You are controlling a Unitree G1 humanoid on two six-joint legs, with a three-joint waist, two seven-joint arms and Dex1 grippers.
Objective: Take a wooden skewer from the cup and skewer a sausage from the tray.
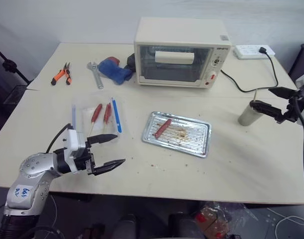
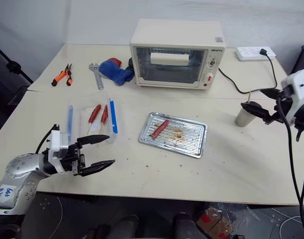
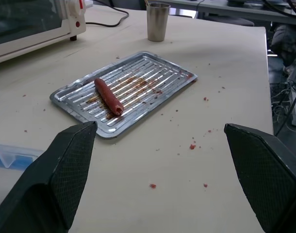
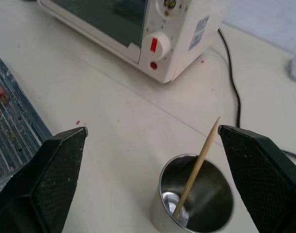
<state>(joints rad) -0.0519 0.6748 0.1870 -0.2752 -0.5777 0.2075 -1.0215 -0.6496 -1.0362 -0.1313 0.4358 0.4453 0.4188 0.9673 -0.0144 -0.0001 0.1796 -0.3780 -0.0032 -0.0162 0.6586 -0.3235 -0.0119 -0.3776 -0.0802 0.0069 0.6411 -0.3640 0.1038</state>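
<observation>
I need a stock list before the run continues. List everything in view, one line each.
Table: one, pale wood.
Toaster oven: one, cream, far middle.
Power strip: one, white, far right, black cable plugged in.
Pliers: one, orange-handled, far left.
Wrench: one, silver, beside the pliers.
Cloth: one, blue, left of the oven.
Plastic bag: one, clear with blue strips, holding two red stick sausages.
Tray: one, silver, centre.
Sausage: one, dark red, on the tray.
Cup: one, grey, right.
Wooden skewer: one, pale, leaning in the cup.
Left hand: open, near left.
Right hand: open, at the cup.
</observation>
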